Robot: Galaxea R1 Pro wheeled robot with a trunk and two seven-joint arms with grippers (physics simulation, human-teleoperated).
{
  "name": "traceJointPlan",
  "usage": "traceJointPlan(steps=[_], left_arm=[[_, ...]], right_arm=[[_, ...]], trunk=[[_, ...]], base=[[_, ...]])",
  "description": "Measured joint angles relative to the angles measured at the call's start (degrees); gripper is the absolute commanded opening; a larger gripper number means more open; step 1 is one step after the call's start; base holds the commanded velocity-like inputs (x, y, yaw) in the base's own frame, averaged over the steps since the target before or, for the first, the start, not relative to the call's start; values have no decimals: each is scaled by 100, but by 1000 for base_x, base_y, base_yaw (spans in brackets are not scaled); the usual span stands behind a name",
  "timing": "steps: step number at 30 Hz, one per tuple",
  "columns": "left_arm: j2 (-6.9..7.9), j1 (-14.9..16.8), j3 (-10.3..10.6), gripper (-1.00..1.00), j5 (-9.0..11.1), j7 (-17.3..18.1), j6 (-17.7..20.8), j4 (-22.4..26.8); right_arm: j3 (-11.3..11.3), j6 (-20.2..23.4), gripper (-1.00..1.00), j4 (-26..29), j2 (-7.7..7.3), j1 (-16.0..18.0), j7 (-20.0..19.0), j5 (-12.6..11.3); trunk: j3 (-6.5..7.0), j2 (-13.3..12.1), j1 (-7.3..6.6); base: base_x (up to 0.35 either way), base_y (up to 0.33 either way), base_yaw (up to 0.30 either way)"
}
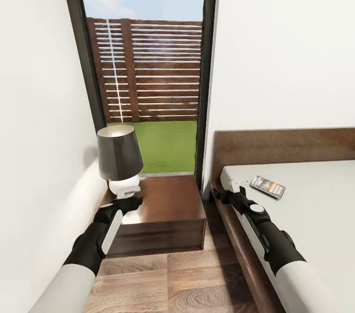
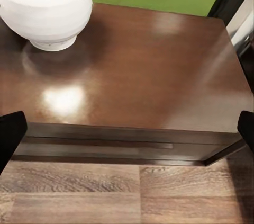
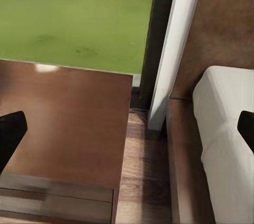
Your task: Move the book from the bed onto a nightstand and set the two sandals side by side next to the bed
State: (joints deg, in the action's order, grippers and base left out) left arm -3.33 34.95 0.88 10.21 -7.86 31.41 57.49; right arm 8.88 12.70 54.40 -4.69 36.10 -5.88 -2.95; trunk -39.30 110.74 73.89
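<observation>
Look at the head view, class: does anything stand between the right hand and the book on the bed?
Nothing visible does. The book lies flat on the bed's bare mattress, just beyond the right hand at the bed's near edge. The lamp stands apart on the nightstand.

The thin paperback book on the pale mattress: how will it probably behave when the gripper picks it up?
The thin paperback book with the orange band lies flat on the pale grey-white mattress, so it is probably light and somewhat bendy. Lying flush, its edge may be hard to get under. The soft-looking mattress may yield when pressed.
</observation>
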Motion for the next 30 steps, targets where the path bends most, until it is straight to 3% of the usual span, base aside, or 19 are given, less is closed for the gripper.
traceJointPlan(steps=[11,30], left_arm=[[5,0,0,100,0,0,0,0],[6,0,5,100,0,-5,0,0]], right_arm=[[-2,-37,100,9,-4,0,1,10],[-2,-44,100,9,-4,0,0,2]], trunk=[[198,-441,-243],[539,-1203,-662]], base=[[47,0,0],[308,0,0]])
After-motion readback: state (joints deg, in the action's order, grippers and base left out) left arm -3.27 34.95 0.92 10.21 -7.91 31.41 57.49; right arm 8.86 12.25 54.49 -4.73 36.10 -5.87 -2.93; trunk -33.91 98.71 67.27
